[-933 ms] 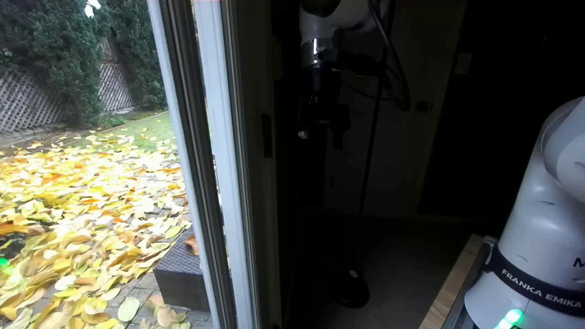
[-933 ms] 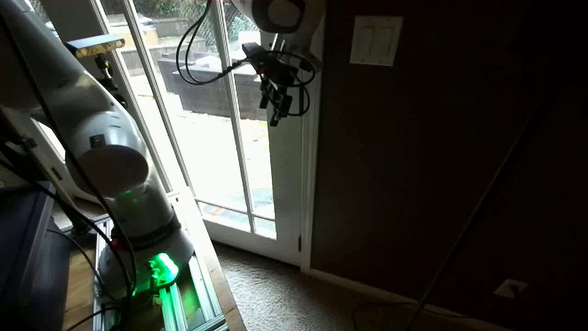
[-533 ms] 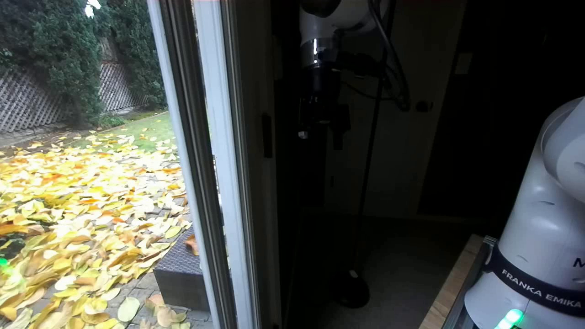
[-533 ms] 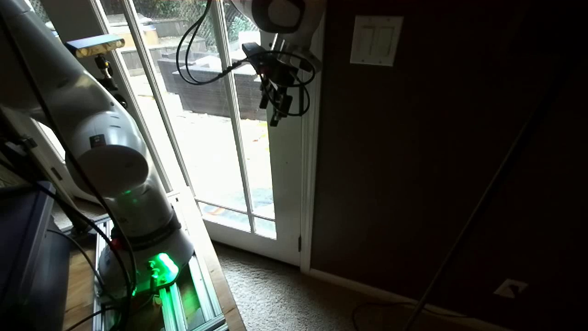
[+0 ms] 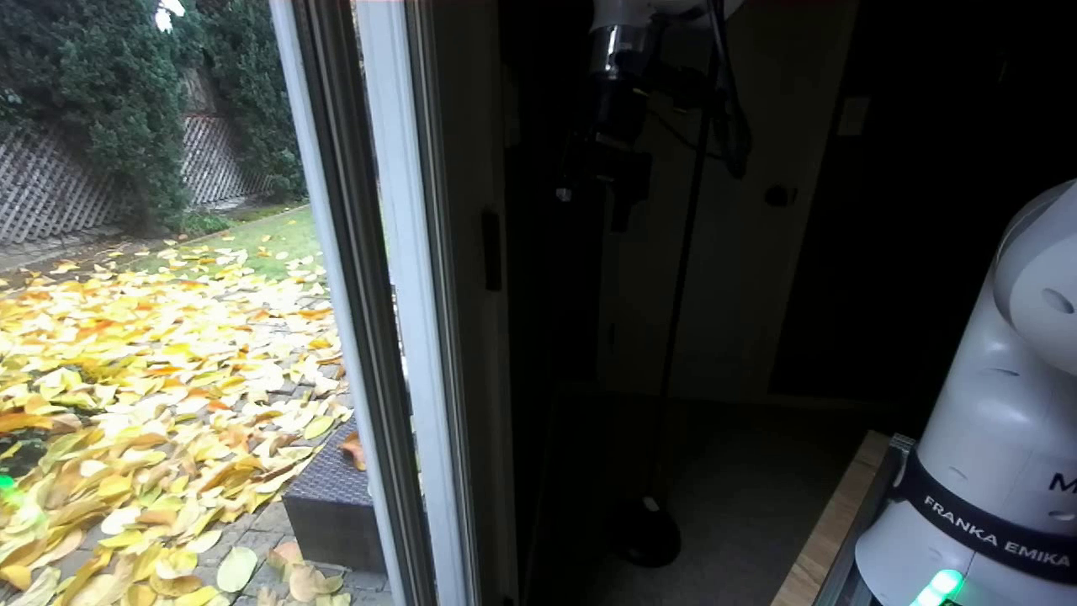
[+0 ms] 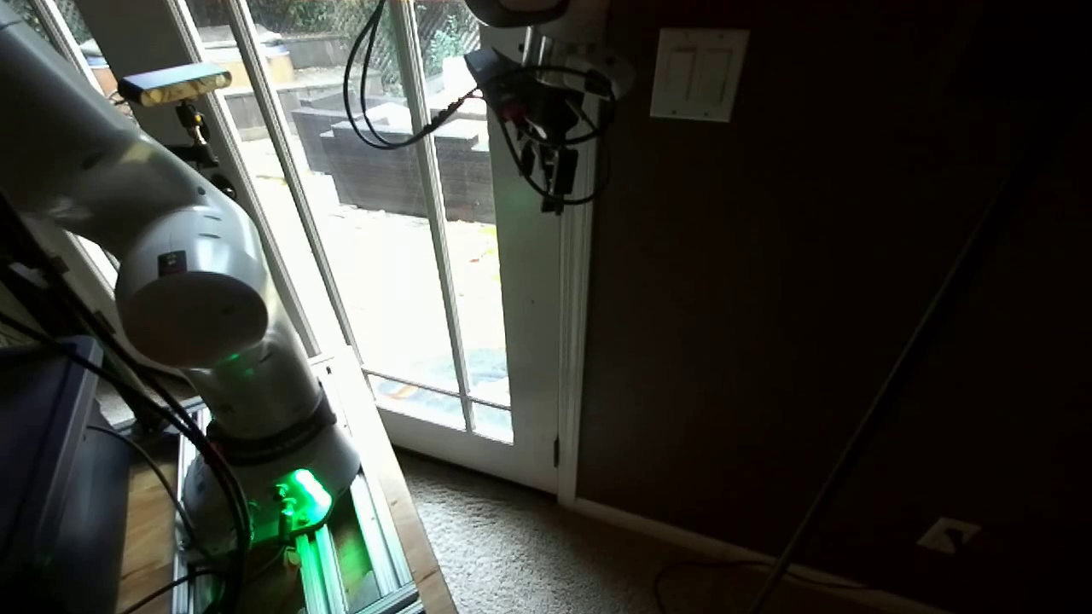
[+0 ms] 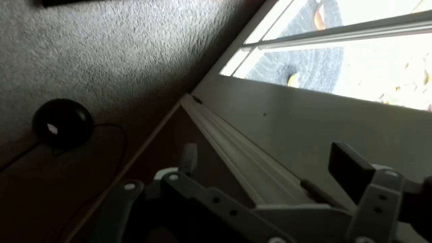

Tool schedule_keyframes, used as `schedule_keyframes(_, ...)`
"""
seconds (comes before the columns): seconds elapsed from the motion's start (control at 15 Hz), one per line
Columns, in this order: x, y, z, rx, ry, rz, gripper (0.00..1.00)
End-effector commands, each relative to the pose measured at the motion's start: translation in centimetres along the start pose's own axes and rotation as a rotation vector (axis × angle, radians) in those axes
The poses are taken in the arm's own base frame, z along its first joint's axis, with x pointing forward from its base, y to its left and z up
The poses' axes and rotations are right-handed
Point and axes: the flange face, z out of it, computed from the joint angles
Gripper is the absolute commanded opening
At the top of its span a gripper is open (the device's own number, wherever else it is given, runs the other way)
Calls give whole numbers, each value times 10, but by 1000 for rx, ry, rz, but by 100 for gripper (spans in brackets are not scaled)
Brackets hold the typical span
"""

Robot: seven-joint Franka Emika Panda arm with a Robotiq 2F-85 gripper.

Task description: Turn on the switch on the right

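A white switch plate (image 6: 696,112) with two flat rocker switches is on the dark brown wall, to the right of the door frame in an exterior view. The right-hand switch (image 6: 715,78) is on this plate; its on or off position cannot be told. My gripper (image 6: 553,206) points down in front of the door frame, left of the plate and lower than it. It also shows dimly in an exterior view (image 5: 592,212). In the wrist view, the gripper (image 7: 270,160) has its fingers wide apart with nothing between them. The switch plate is out of the wrist view.
A glass-paned door (image 6: 537,341) stands behind the gripper. A floor lamp's black base (image 7: 63,123) sits on the carpet, and its thin pole (image 6: 879,409) slants up before the brown wall. A wall outlet (image 6: 949,535) is low down. Cables hang from the wrist.
The arm has risen and my gripper has shifted right in both exterior views, nearer the brown wall with the switch plate. The switch plate looks the same.
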Motion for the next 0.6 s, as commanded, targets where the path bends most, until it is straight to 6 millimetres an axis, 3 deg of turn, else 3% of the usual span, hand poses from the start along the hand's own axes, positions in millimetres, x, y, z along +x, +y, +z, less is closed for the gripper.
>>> schedule_keyframes(0.0, -12, 37, -54, 131, 146, 34, 75)
schedule_keyframes(0.07, -10, 47, -67, 168, 174, 66, 74)
schedule_keyframes(0.27, -3, 69, -98, 282, 277, 141, 53)
schedule_keyframes(0.53, 24, 78, -117, 386, 467, 251, 24)
